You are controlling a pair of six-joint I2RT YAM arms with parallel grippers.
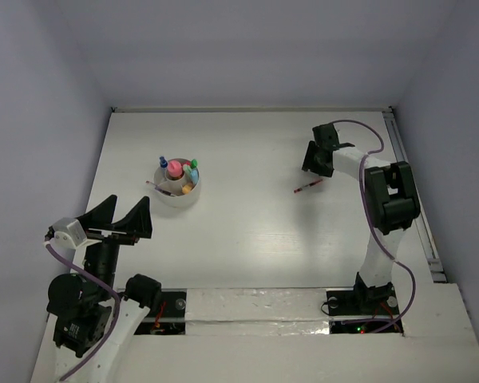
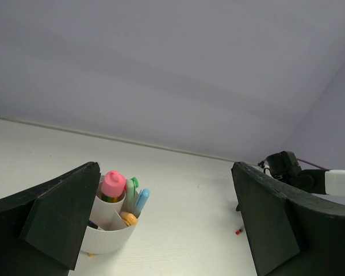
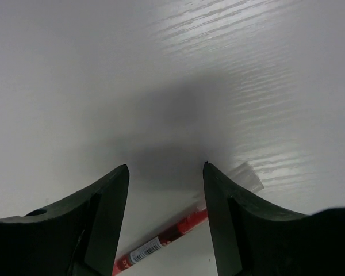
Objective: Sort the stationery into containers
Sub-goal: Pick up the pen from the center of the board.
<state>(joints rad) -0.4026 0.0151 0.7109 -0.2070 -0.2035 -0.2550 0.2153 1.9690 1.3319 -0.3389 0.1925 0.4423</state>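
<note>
Red pen (image 1: 308,186): flat on the tabletop (image 1: 247,231), far right, well apart from the cup.
Handling: probably light, stiff, slick, apt to roll; pinch mid-barrel.
Right fingers (image 3: 106,207): spread over the pen, holding nothing.
Left fingers (image 2: 57,213): spread wide, near left, empty.
White cup (image 1: 176,202): left, markers inside.

I see a white cup (image 1: 176,201), a pink marker (image 1: 174,168), a green marker (image 1: 193,165), an orange marker (image 2: 128,218). The red pen (image 3: 181,227) carries a white barcode label (image 3: 146,250).
</note>
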